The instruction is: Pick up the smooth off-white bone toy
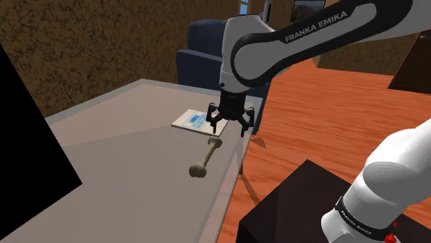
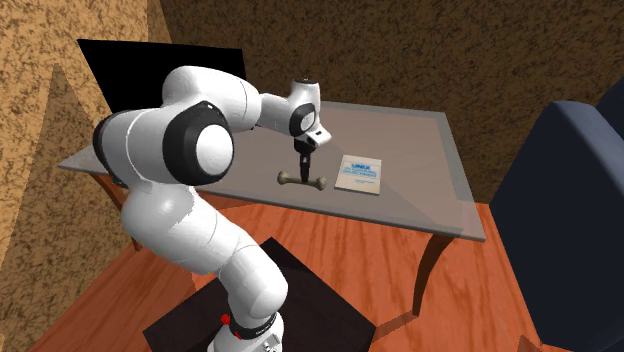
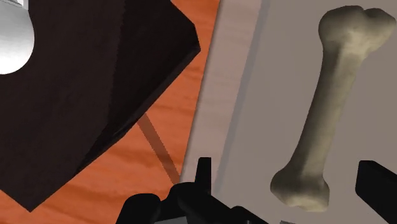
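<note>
The off-white bone toy (image 1: 205, 157) lies flat on the grey table (image 1: 124, 159), close to the edge nearest the stand. My black gripper (image 1: 228, 127) hangs open a little above the bone's end nearest a white and blue booklet (image 1: 193, 121). In the second exterior view the gripper (image 2: 302, 163) points straight down just over the bone (image 2: 302, 181). In the wrist view one knobbed end of the bone (image 3: 331, 108) sits between the fingers of the gripper (image 3: 291, 175), which stand apart and do not touch it.
The booklet (image 2: 360, 174) lies just beyond the bone. A dark blue armchair (image 1: 204, 48) stands past the table's far side. The table edge drops to a wooden floor (image 1: 290, 131) beside the dark stand (image 1: 297, 207). A black area (image 1: 27, 138) lies at the shoulder view's left.
</note>
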{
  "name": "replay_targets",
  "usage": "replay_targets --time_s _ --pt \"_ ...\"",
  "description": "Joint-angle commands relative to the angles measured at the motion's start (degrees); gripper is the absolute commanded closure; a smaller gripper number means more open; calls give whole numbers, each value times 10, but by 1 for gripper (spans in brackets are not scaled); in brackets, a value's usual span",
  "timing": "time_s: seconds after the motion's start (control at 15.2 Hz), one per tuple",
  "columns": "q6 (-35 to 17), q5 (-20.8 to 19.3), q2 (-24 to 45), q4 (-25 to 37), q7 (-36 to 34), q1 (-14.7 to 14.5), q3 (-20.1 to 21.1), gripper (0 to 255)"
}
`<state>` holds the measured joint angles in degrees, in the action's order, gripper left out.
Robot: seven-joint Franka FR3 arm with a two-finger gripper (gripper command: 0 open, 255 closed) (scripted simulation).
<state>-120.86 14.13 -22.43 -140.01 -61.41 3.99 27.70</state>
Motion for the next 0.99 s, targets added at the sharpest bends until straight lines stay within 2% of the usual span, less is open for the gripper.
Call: replay_targets --time_s 0.0,0.26,0.79,0.92 --pt "-30 -6 45 15 -63 9 30 0" --pt "-79 -52 147 63 -190 30 78 0" --pt "-145 -84 199 42 -219 32 87 0" --pt "-145 -84 199 42 -219 32 87 0"
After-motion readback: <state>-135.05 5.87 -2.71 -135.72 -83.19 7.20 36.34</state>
